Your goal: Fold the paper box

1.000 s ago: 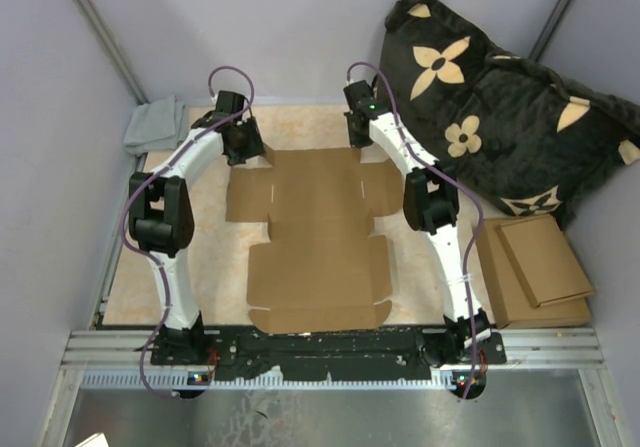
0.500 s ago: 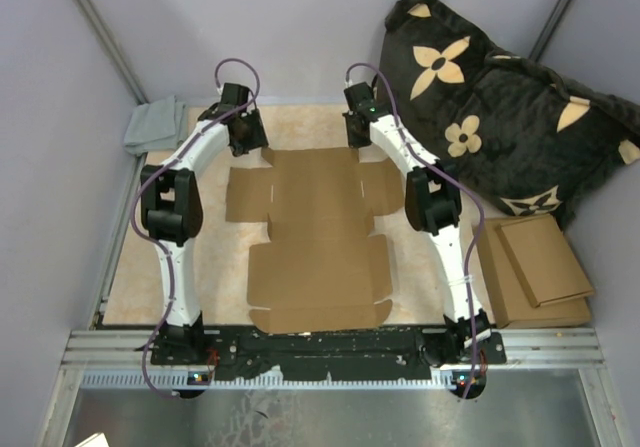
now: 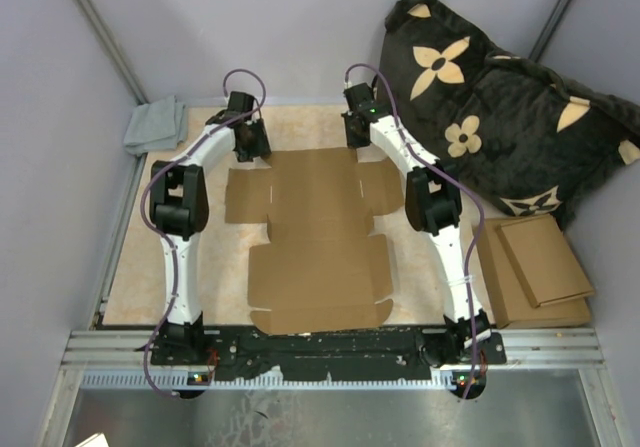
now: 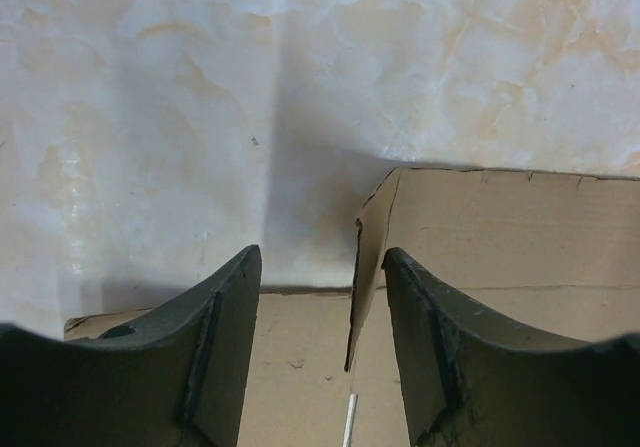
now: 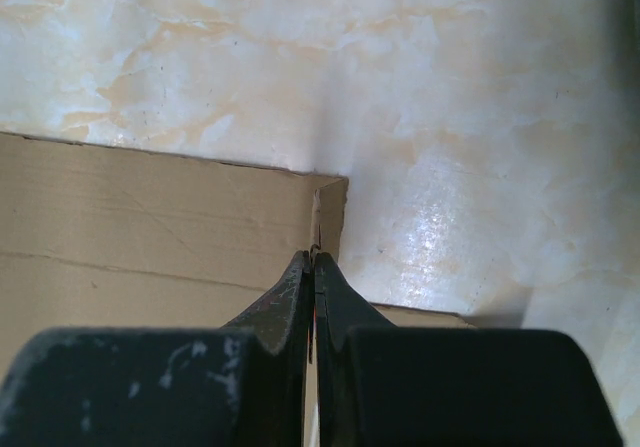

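The paper box (image 3: 315, 242) lies flat and unfolded in the middle of the table, plain brown cardboard with flaps. My left gripper (image 3: 256, 152) is at its far left corner; in the left wrist view (image 4: 322, 267) its jaws are open with a raised side flap (image 4: 368, 257) standing between them, close to the right finger. My right gripper (image 3: 357, 139) is at the far right corner; in the right wrist view (image 5: 314, 262) its jaws are pressed shut on the raised edge of a side flap (image 5: 330, 212).
A pile of brown cardboard pieces (image 3: 535, 267) lies right of the table. A black flowered cushion (image 3: 500, 97) fills the back right. A grey cloth (image 3: 155, 125) lies at the back left corner. Walls close the far side.
My left gripper has moved right, toward the box's far left corner. The right arm and the box have hardly moved.
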Controlling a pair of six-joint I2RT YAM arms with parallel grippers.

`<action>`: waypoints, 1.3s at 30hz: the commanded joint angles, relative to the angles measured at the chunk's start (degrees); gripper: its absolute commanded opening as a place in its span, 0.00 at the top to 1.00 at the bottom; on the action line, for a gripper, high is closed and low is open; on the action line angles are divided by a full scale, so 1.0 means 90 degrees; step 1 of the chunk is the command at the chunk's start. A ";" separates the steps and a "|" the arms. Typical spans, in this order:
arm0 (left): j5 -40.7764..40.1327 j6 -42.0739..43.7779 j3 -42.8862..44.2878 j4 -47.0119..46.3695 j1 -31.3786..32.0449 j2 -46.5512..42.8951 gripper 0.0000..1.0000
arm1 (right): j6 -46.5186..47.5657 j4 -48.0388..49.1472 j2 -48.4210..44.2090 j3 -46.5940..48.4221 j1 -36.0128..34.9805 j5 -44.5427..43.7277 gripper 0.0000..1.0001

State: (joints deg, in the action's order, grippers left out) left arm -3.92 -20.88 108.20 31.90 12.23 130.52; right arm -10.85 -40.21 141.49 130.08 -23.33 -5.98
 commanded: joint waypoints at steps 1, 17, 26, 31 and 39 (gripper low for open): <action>0.0282 0.0083 0.0297 -0.0197 0.0008 0.0122 0.42 | 0.0073 -0.0020 -0.0377 -0.0060 0.0024 0.0156 1.00; 0.0809 0.0163 -0.0088 -0.0578 0.0008 -0.0436 1.00 | -0.0037 -0.0227 -0.0457 0.0098 0.0033 0.0184 0.82; 0.0791 0.0467 -0.2618 -0.3006 0.0028 -0.2595 1.00 | 0.0020 -0.0556 -0.1579 -0.0305 0.0034 0.0027 0.31; 0.0859 0.0645 -0.4473 -0.5039 0.0143 -0.3913 1.00 | 0.0151 -0.0389 -0.2804 -0.1327 0.0044 -0.0038 0.30; 0.0774 0.1201 -0.6619 -0.7218 0.0551 -0.5519 1.00 | 0.0285 -0.0199 -0.4923 -0.3288 0.0044 0.0790 0.30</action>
State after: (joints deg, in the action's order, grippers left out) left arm 2.59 -13.58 57.08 -16.58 15.59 87.50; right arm -10.02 -43.29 106.59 107.42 -23.33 -3.75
